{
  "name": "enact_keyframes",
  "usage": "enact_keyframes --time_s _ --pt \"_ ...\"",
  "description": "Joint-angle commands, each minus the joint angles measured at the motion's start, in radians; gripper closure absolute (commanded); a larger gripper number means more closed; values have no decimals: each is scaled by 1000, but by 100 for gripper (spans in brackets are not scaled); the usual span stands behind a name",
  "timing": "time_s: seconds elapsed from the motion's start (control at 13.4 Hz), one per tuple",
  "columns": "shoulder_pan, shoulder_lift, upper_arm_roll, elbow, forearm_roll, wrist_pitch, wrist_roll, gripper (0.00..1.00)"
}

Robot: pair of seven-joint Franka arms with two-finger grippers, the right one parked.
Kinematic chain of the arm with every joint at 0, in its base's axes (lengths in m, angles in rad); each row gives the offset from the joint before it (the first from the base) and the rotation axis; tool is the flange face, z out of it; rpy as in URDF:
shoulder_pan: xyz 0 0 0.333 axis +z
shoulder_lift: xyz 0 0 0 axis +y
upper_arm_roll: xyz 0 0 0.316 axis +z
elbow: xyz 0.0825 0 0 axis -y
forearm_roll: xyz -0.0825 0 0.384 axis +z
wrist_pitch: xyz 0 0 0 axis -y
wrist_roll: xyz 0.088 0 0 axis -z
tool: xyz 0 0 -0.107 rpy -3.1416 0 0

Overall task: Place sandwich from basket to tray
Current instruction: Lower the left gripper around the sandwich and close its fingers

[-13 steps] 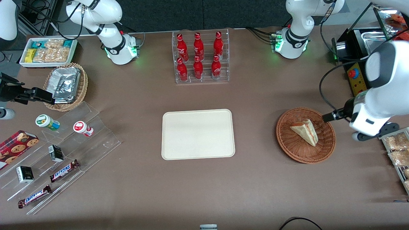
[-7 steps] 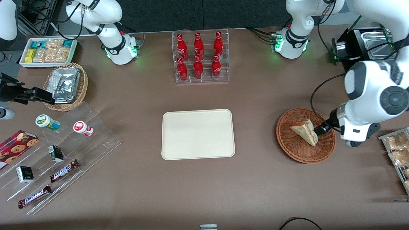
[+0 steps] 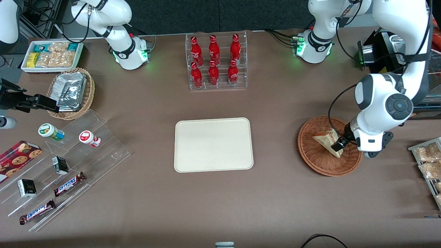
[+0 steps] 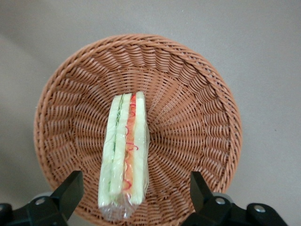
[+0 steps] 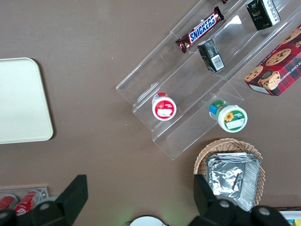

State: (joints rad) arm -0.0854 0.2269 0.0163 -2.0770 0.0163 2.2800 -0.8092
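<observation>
The sandwich (image 3: 325, 140), a wrapped wedge of pale bread with a red filling stripe, lies in the reddish-brown wicker basket (image 3: 315, 158) toward the working arm's end of the table. The left gripper (image 3: 339, 143) hangs over the basket, above the sandwich's end nearest the arm. In the left wrist view the sandwich (image 4: 126, 155) lies lengthwise in the basket (image 4: 197, 117), and the gripper (image 4: 134, 197) is open, one black finger (image 4: 70, 190) on each side of it, not touching it. The cream tray (image 3: 213, 144) lies bare at the table's middle.
A clear rack of red bottles (image 3: 216, 62) stands farther from the camera than the tray. A wire rack of snack packets (image 3: 429, 165) sits beside the basket at the table's edge. A black box with a red button (image 3: 380, 60) stands farther back.
The left arm has swung in over the basket and come lower. The gripper went from beside the basket's rim to above the sandwich. The sandwich has not moved.
</observation>
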Motion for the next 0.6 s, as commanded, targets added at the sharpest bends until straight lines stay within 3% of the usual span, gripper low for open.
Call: enact_keyframes --time_s 0.0,0.52 --pt "-5 -26 1 -104 4 110 -22 0" --pt "-5 12 1 -143 2 170 -24 0"
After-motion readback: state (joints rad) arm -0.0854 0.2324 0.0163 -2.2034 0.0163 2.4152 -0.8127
